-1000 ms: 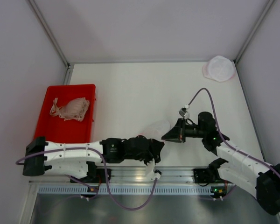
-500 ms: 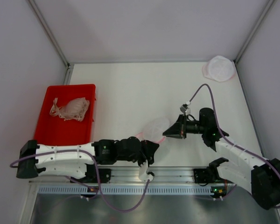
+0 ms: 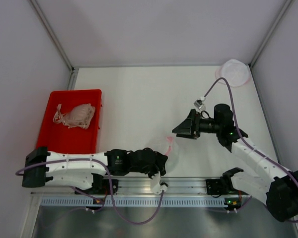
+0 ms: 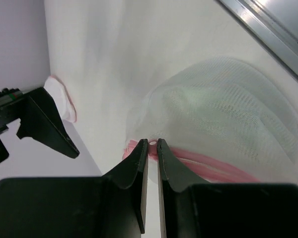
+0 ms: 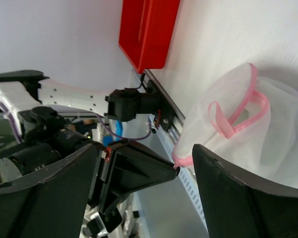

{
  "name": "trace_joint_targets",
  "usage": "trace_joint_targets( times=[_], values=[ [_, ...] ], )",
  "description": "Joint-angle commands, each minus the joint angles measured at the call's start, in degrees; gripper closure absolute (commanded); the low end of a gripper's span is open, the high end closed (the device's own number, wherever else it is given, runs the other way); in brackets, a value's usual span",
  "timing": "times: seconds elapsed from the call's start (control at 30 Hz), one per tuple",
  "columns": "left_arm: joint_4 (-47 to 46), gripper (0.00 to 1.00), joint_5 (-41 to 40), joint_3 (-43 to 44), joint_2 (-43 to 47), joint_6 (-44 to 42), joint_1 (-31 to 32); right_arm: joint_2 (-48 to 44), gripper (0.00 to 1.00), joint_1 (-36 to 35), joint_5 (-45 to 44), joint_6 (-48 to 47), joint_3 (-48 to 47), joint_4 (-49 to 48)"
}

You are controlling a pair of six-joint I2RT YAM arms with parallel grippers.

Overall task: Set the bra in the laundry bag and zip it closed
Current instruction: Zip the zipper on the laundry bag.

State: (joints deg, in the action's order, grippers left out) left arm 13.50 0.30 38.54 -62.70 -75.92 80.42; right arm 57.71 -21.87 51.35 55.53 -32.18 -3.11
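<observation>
Dragged mesh laundry bag (image 3: 171,150) nearer the tabletop (image 3: 139,94) edge, left gripper (image 4: 152,144) jaws clenched on its pink rim (image 4: 198,161) to anchor it; backed right gripper (image 3: 182,130) away, jaws released. Bra (image 3: 75,115) lying in red bin (image 3: 92,94).

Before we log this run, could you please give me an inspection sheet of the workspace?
Surface: white table, no marks seen.
Job's things: bra lies in red bin; laundry bag near the front edge.
Clutter: second mesh bag, far right corner.
Grippers: left gripper shut on the laundry bag's pink trim; right gripper open, holding nothing.
Cables: purple cables loop off both arms.
Surroundings: pale walls; metal rail.
</observation>
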Motion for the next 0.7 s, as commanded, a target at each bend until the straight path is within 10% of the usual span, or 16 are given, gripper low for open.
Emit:
trace_joint_targets(
  times=[0.0, 0.67],
  values=[
    [-6.1, 1.00, -4.3, 3.6, -2.1, 4.7, 0.3, -2.6, 0.21, 0.3, -1.6, -7.4, -1.9, 11.4],
    [-13.0, 1.00, -7.5, 4.8, -3.8, 5.6, 0.2, 3.0, 0.34, -6.5, 0.5, 1.5, 2.3, 0.7]
  ],
)
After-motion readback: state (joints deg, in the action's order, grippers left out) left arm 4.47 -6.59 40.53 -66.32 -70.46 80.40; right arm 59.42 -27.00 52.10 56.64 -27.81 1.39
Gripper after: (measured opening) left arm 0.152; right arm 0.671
